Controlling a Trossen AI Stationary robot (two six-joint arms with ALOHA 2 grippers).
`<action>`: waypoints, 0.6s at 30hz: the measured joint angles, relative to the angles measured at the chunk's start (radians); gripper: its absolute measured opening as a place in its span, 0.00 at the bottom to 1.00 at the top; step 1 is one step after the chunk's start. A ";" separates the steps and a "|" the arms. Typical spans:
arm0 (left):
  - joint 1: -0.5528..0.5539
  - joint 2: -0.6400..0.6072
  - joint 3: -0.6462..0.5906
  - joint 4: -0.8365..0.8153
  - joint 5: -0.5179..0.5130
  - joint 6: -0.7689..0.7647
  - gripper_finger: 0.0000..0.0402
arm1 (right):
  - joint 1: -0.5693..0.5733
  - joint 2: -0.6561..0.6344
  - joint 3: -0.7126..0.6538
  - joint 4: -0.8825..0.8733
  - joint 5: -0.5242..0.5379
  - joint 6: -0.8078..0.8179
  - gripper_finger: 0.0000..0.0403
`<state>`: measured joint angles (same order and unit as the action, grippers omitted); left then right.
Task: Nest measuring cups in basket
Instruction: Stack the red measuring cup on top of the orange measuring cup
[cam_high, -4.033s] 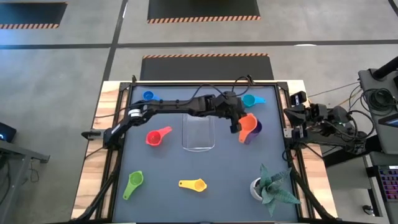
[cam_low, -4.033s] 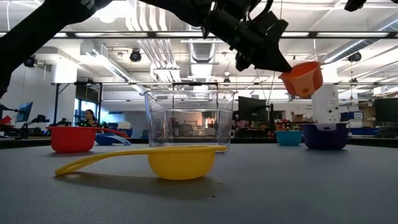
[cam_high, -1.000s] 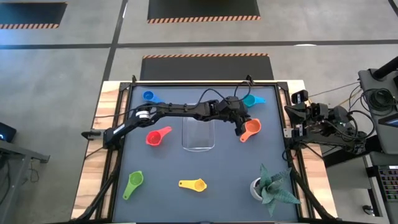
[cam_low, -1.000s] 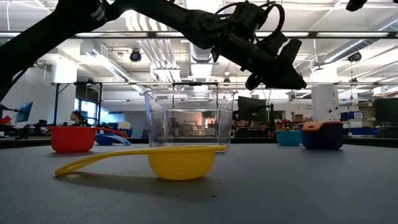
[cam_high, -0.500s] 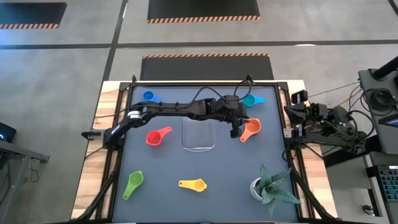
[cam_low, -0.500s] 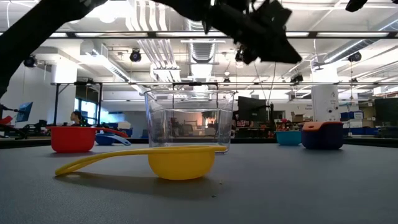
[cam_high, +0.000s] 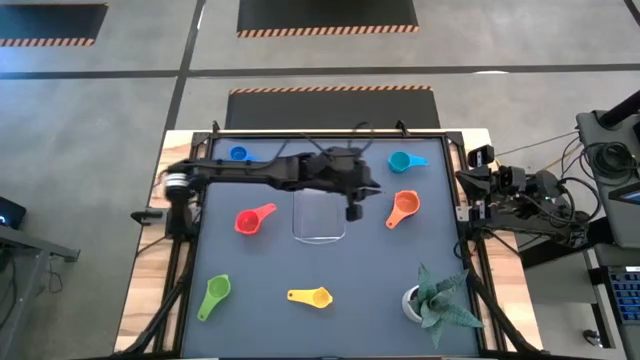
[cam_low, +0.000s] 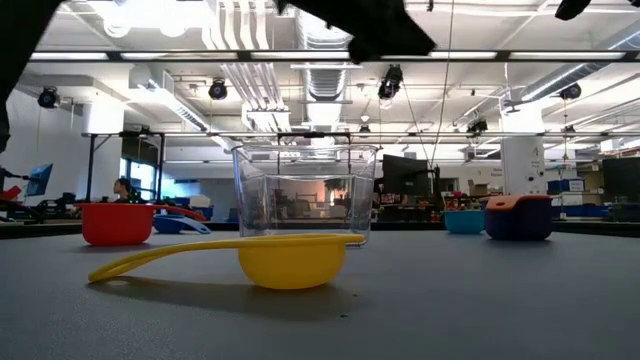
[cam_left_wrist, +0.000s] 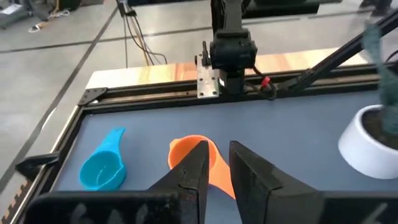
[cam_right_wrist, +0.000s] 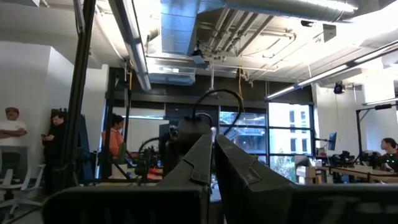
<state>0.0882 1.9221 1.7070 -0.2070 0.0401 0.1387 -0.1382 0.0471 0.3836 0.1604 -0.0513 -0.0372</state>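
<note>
**So, orange cup is dropped off, left gripper backing toward the basket**

Okay, quick update. A few seconds back the left gripper (cam_high: 352, 211) was carrying the orange cup (cam_high: 403, 207). Now that cup sits on the tabletop out past the basket's (cam_high: 320, 212) right side, stacked into the purple cup (cam_low: 517, 224). The gripper has let go and pulled back, and it hangs over the basket's right edge, well clear of the stack. From the wrist camera its fingers are nearly together with a thin gap, pinching nothing.

My read: one nesting step is done, but nothing's in the basket yet. The teal cup (cam_high: 401, 161) is beyond the basket's far right corner and the blue cup (cam_high: 238, 154) off its far left. The red cup (cam_high: 252, 219) is just left of it. The green cup (cam_high: 216, 293) and yellow cup (cam_high: 310, 297) sit on the near side.

The right gripper (cam_right_wrist: 213, 155) is parked way off to the basket's right, fingers pressed together.
</note>
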 joint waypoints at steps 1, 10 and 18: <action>-0.001 -0.040 -0.040 0.001 -0.008 -0.008 0.10 | 0.000 0.000 0.000 0.000 0.000 0.000 0.02; -0.004 -0.309 -0.264 -0.111 -0.088 -0.160 0.09 | 0.000 0.001 0.000 0.001 0.002 -0.007 0.02; -0.011 -0.416 -0.247 -0.536 -0.092 -0.247 0.09 | 0.000 0.001 0.000 0.001 0.017 -0.007 0.02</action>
<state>0.0770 1.5061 1.4603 -0.7430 -0.0514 -0.1084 -0.1379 0.0479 0.3832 0.1612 -0.0348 -0.0444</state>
